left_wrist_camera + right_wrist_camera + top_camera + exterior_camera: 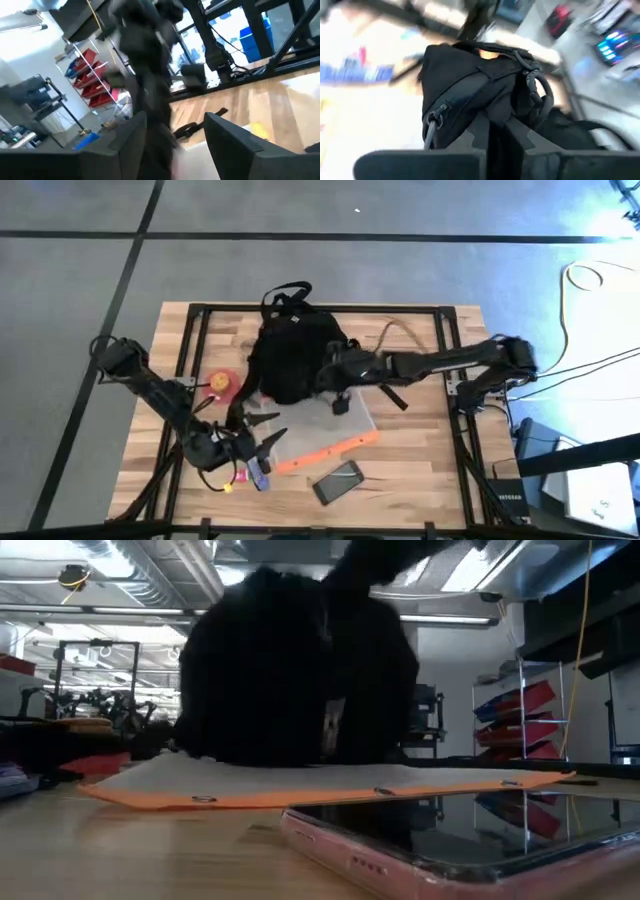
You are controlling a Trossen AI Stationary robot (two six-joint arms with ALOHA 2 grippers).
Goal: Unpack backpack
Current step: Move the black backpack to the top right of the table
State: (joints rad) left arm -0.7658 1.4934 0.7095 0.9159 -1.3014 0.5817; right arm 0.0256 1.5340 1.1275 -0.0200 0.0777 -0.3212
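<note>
High view: rounded black backpack [290,355] stands upright, right hand [335,375] clamped on its fabric.

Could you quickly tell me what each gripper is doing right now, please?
Left gripper: open, holding nothing, near the table's front.
Right gripper: shut on the backpack fabric.

A wooden table [420,445] carries a clear folder with an orange edge [330,452] and, near its front edge, a phone [338,481] lying flat with its screen up. A round red and yellow item [220,383] sits toward the left side. Small colourful bits [250,475] lie just left of the folder's corner.
</note>
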